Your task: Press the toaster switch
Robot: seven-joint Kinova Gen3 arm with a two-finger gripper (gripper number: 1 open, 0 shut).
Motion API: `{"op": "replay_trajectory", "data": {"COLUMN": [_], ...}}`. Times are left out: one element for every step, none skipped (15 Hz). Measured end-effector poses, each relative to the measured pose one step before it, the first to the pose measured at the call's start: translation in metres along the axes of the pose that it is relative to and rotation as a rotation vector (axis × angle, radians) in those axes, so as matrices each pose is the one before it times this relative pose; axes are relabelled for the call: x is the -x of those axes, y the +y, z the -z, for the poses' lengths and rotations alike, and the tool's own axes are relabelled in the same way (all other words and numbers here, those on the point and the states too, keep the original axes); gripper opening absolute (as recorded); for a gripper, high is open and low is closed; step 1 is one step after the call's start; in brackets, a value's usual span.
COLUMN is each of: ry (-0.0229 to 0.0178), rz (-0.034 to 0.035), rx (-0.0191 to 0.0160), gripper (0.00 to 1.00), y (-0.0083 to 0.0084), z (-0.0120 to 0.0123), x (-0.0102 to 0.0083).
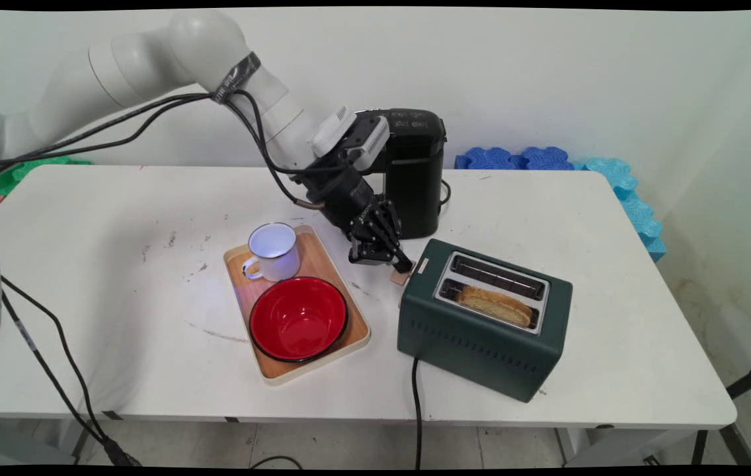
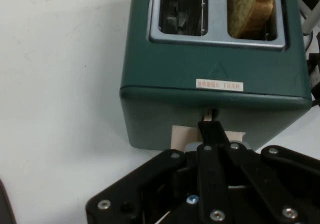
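Gripper (image 1: 396,263) fingers were drawn together at the end face of the green toaster (image 1: 481,344), their tips pressed onto its small tan lever (image 1: 400,277), high against that face. Toast (image 1: 496,305) sat in the nearer slot; the other slot stood bare. Left of the toaster, a wooden tray (image 1: 353,320) on the white bench (image 1: 118,277) carried a red bowl (image 1: 297,319) and a white enamel mug (image 1: 274,251). Behind the gripper stood a black coffee machine (image 1: 416,172).
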Motion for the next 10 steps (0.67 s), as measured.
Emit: {"op": "replay_trajectory", "data": {"ry": [-0.00041,-0.00016,-0.00015,0.00025,0.00001,-0.00003,-0.00060,-0.00061,-0.00071,-0.00088], "rz": [0.00291,0.00286,0.00371,0.00435,0.00432,0.00345,0.00340,0.00354,0.00298,0.00333], "rx": [-0.00170,-0.00136,-0.00150,-0.00132,-0.00101,-0.00096,-0.00102,-0.00111,-0.00081,-0.00077], "gripper": [0.00,0.00,0.00,0.00,0.00,0.00,0.00,0.00,0.00,0.00], "y": [0.00029,0.00024,0.00037,0.00063,0.00067,0.00067,0.00075,0.00081,0.00082,0.00083], "z": [-0.00111,-0.00100,-0.00116,-0.00099,-0.00103,-0.00081,-0.00105,-0.00092,-0.00080,-0.00100], "x": [0.00093,0.00075,0.00081,0.00069,0.00075,0.00071,0.00068,0.00079,0.00073,0.00077]}}
